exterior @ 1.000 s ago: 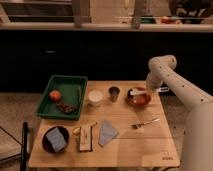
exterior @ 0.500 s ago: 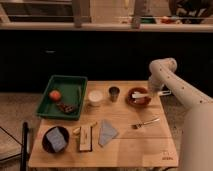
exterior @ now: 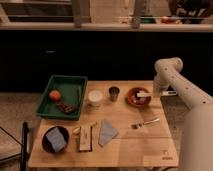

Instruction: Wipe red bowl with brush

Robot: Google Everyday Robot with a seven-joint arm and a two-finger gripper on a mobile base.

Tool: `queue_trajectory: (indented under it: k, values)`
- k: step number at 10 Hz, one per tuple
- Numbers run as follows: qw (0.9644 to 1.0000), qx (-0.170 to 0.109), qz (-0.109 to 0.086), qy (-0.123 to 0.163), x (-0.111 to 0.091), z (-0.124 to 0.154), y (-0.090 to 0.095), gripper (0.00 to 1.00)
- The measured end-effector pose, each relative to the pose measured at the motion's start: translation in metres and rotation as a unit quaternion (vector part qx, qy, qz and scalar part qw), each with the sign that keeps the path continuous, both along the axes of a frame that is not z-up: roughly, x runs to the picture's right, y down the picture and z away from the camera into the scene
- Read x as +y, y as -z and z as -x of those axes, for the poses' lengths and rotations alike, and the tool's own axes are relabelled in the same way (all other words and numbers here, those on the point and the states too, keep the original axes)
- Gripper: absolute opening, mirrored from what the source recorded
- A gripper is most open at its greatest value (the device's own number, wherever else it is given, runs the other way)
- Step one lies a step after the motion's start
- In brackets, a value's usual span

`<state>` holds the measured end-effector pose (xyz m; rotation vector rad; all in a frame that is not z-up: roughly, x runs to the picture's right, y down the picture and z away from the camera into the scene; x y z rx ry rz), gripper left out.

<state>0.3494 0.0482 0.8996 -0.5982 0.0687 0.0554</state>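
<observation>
The red bowl [exterior: 138, 97] sits on the wooden table [exterior: 125, 150] at the back right. The pale bar over it is part of my gripper. My gripper [exterior: 152, 94] is at the bowl's right rim, at the end of the white arm [exterior: 167, 70] that comes down from the right. It grips the brush's handle.
A green tray [exterior: 75, 82] at the back left holds an orange fruit [exterior: 55, 94]. A white cup [exterior: 95, 96] and a dark cup [exterior: 114, 92] stand left of the red bowl. A dark bowl with a blue sponge [exterior: 55, 139], a wooden block [exterior: 85, 138], a blue-grey cloth [exterior: 106, 131] and a fork [exterior: 145, 122] lie toward the front.
The arm's wrist has shifted slightly to the right beside the red bowl. The bowl and the other objects have not moved.
</observation>
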Motion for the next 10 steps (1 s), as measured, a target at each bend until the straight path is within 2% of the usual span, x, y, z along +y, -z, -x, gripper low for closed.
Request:
queue_trajectory:
  k: [3, 5, 7, 8, 10]
  values:
    - [0.9999, 0.007, -0.006, 0.006, -0.019, 0.004, -0.014, 0.03]
    - [0.9998, -0.001, -0.009, 0.016, -0.03, 0.018, -0.021, 0.03]
    - [0.9995, -0.009, -0.006, 0.031, -0.029, 0.022, -0.019, 0.03]
    - [0.9989, -0.021, -0.001, 0.041, -0.026, 0.033, -0.018, 0.03]
    - [0.9975, -0.039, 0.011, 0.058, -0.012, 0.042, -0.014, 0.03]
